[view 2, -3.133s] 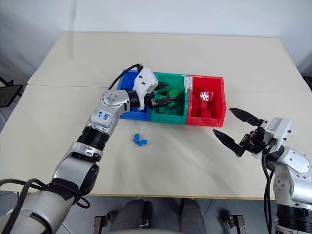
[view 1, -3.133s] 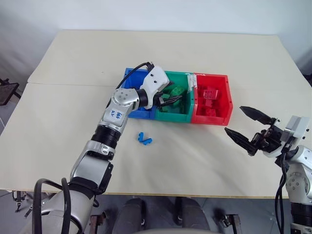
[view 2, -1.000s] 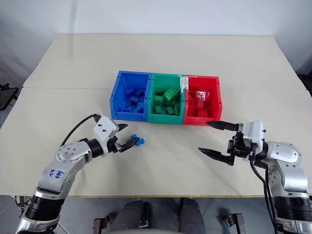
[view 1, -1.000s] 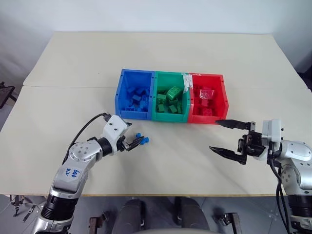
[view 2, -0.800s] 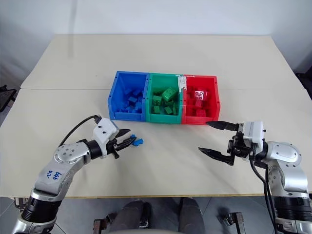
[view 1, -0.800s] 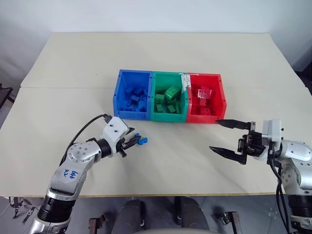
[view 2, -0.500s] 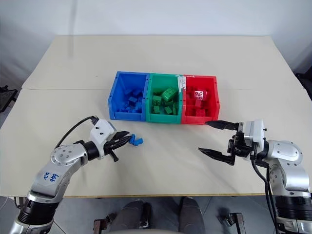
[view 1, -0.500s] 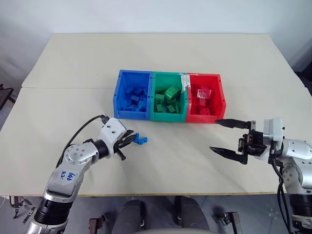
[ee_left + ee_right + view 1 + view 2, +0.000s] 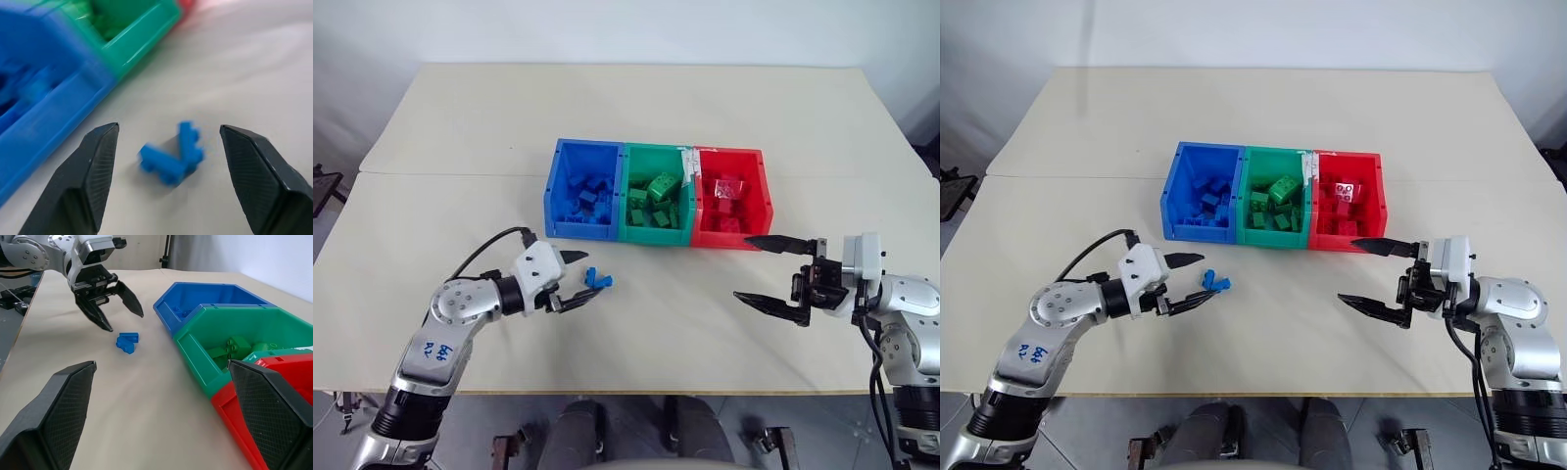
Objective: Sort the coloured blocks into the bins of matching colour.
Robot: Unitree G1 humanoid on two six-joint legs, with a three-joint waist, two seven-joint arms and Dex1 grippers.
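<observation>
While most of the coloured blocks already sit in the bins, a small cluster of blue blocks (image 9: 597, 281) lies loose on the pale surface (image 9: 656, 117), in front of the blue bin (image 9: 582, 189) and apart from it; the pieces touch one another, forming a rough V as seen from the left wrist (image 9: 172, 156); the blue bin holds blue blocks, the green bin (image 9: 656, 196) joined to it holds green blocks, and the red bin (image 9: 729, 199) at the right end of the row holds red blocks, one showing a pale studded face; the three bins stand in a row near the middle of the surface; the left gripper (image 9: 576, 281) hovers low just beside the loose blue blocks, on their left, its two black fingers spread wide and holding nothing, one finger (image 9: 95, 171) on each side of the cluster in the wrist view without touching it; the right gripper (image 9: 759, 269) is well apart to the right, in front of the red bin, pointing toward the left, its fingers spread wide and empty, with the upper finger near the red bin's front corner.
</observation>
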